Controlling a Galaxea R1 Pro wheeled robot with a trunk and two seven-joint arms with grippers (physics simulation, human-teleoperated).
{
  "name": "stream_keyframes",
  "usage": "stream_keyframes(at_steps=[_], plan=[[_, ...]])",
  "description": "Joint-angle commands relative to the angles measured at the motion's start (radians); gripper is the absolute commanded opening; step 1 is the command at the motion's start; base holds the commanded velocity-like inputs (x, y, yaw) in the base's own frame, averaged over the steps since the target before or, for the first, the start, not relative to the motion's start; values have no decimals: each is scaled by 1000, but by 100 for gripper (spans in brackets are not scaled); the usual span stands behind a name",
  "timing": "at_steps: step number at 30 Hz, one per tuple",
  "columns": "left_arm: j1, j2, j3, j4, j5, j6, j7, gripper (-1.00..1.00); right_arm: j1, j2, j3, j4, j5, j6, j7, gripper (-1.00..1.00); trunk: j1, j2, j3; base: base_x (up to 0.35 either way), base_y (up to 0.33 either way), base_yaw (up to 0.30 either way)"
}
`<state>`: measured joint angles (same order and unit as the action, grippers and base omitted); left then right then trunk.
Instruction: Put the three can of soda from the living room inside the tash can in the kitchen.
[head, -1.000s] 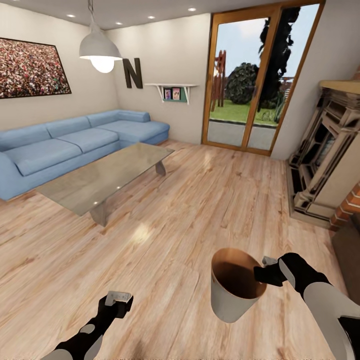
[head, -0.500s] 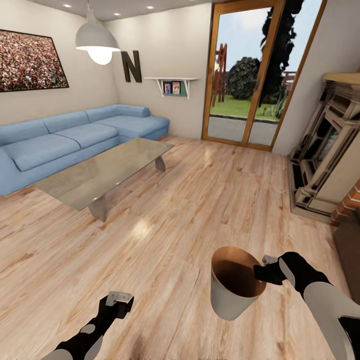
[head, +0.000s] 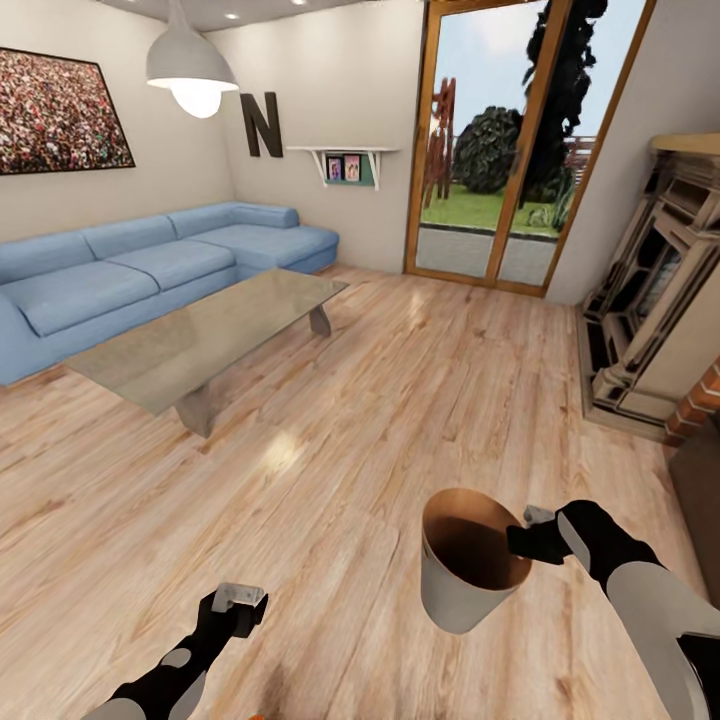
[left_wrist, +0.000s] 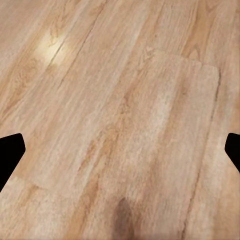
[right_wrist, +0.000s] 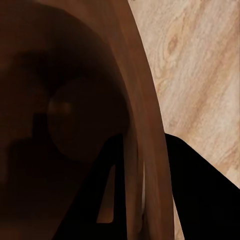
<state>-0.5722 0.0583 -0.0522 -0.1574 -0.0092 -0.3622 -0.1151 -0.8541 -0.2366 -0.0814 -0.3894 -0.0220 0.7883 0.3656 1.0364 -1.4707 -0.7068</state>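
My right gripper (head: 522, 541) is shut on the rim of the trash can (head: 462, 590) and holds it tilted above the wooden floor. The bin is pale grey outside and copper-brown inside. In the right wrist view, one dark finger lies inside the brown wall (right_wrist: 60, 75) and the other outside the rim, at the right gripper (right_wrist: 135, 192). A dim round patch shows deep in the bin; I cannot tell what it is. My left gripper (head: 238, 598) hangs open over the floor, its fingertips (left_wrist: 10, 150) wide apart. An orange sliver, likely of a soda can, shows at the bottom edge of the head view.
This is the living room: a light-blue corner sofa (head: 130, 270) on the left and a glass coffee table (head: 210, 335) before it. Glass garden doors (head: 500, 150) are ahead and a fireplace surround (head: 655, 300) is at the right. A pale floor patch (head: 330, 570) lies under my arms.
The whole view has shifted slightly as the camera moved; sofa, table and doors sit a little differently in the picture. Both arms and the held bin keep their pose.
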Motion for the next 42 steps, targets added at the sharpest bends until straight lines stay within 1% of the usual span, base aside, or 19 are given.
stream_keyframes(at_steps=[1,18,24,27,28,32,38,42], plan=[[0,0,0,0,0,0,0,100,0,0,-1,-1,-18,3,-5,-100,4,-7,-2,0,0,0],[0,-2,-1,0,-1,0,0,100,0,0,-1,-2,-18,0,-5,-100,69,-126,-30,0,0,0],[0,-3,-1,1,-3,5,-2,100,0,-1,-1,-2,-18,0,-5,-100,92,-168,-44,0,0,0],[-1,-3,-1,1,-4,54,-4,100,0,-1,-1,-2,-18,0,-5,-100,104,-189,-53,0,0,0],[-1,-3,-1,1,-4,96,-4,100,0,-1,-1,-2,-18,0,-5,-100,107,-196,-56,0,0,0],[-2,-3,0,1,-3,190,-3,100,0,0,-1,-2,-19,0,-5,-100,123,-224,-69,0,0,0],[-3,-4,0,1,-3,233,-1,100,0,0,-1,-2,-19,-1,-5,-100,146,-266,-87,0,0,0],[-3,-4,0,1,-2,232,0,100,0,0,0,-2,-19,-1,-5,-100,161,-294,-100,0,0,0]])
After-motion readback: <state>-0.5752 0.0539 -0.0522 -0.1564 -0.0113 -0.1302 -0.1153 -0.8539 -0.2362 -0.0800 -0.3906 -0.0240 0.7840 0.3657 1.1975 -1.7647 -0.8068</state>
